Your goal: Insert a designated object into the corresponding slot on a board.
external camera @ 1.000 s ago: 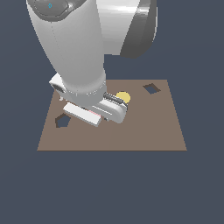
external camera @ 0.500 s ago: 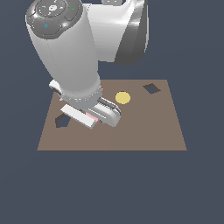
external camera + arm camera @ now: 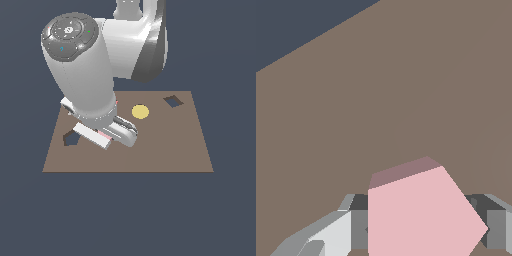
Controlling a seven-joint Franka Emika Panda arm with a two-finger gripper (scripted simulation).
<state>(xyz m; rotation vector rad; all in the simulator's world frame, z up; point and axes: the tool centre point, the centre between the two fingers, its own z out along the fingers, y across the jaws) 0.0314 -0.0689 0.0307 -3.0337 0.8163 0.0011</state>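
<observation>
The light pink pentagon piece [image 3: 421, 210] fills the lower part of the wrist view, held between my two fingers [image 3: 358, 227]. My gripper [image 3: 423, 230] is shut on it, above bare brown board [image 3: 381, 100]. In the exterior view my gripper [image 3: 106, 136] is low over the board [image 3: 165, 150], and only a pink sliver of the piece [image 3: 104, 134] shows under the hand. The dark pentagon slot [image 3: 71, 139] lies just to the exterior view's left of the gripper, partly covered by the hand.
A yellow disc [image 3: 140, 111] lies on the board behind and to the exterior view's right of the gripper. A dark square hole [image 3: 173, 101] is at the far right corner. The arm's bulk hides the board's far left part.
The hand with the pink piece has shifted slightly toward the exterior view's left and front. The arm's upper links have swung, so the yellow disc now shows in full.
</observation>
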